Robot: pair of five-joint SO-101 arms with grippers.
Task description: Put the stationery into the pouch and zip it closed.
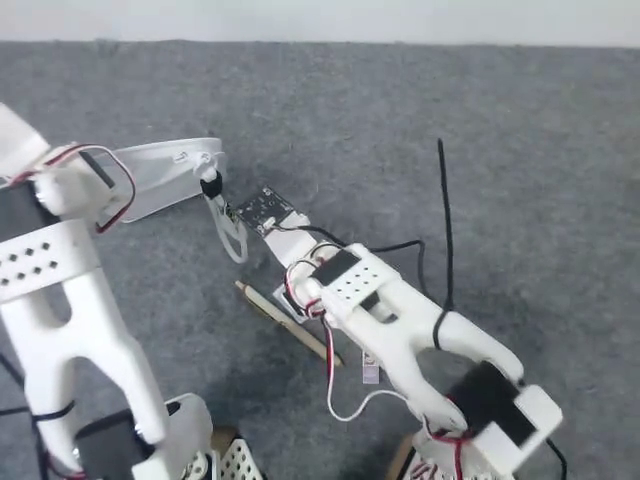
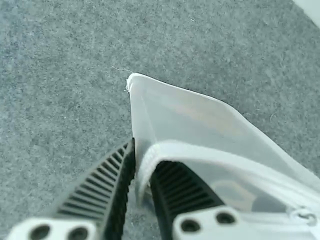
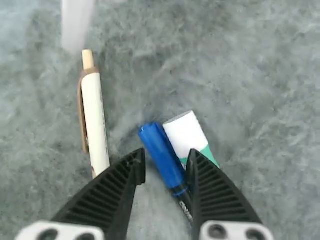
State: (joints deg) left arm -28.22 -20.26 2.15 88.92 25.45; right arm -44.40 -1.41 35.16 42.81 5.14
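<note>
Right gripper (image 3: 165, 156) — astride blue pen (image 3: 161, 149)

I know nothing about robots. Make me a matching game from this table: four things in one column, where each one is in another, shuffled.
Things
1. pouch
2. blue pen
3. cream pen
4. white-and-green piece

Places
A. alone on the carpet, apart from the blue pen
B. edge pinched in the left hand
C. between the open fingers of the right hand
D. close beside the blue pen

Pairs: 1-B, 2-C, 3-A, 4-D
</note>
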